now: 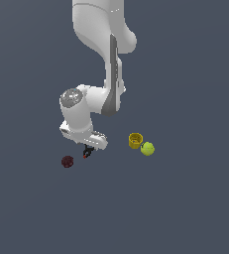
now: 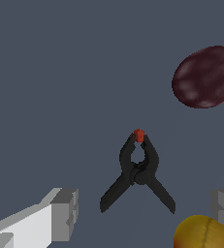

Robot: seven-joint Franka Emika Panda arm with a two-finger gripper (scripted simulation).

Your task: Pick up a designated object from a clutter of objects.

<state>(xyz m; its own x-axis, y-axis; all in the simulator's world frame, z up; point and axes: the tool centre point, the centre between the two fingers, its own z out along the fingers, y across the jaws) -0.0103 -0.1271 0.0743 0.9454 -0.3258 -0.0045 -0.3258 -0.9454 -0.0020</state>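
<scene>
The black red-tipped clamp (image 2: 137, 169) lies between the spread, empty gripper (image 2: 145, 213) fingers, just right of the dark maroon ball (image 1: 67, 161) in the exterior view. Descend centred, squeeze across its body, avoiding the orange-red ball (image 2: 203, 233).

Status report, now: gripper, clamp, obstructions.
Gripper open, fingers either side of the black clamp, not closed on it. Clamp lying on the floor. Maroon ball and orange ball nearby, neither between the fingers.

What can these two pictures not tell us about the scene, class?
- Exterior view: the black clamp is tiny and half hidden under the end effector; contact unclear.
- Wrist view: the orange-red ball is cut by the frame edge.
- Wrist view: the fingers are only partly in frame.
</scene>
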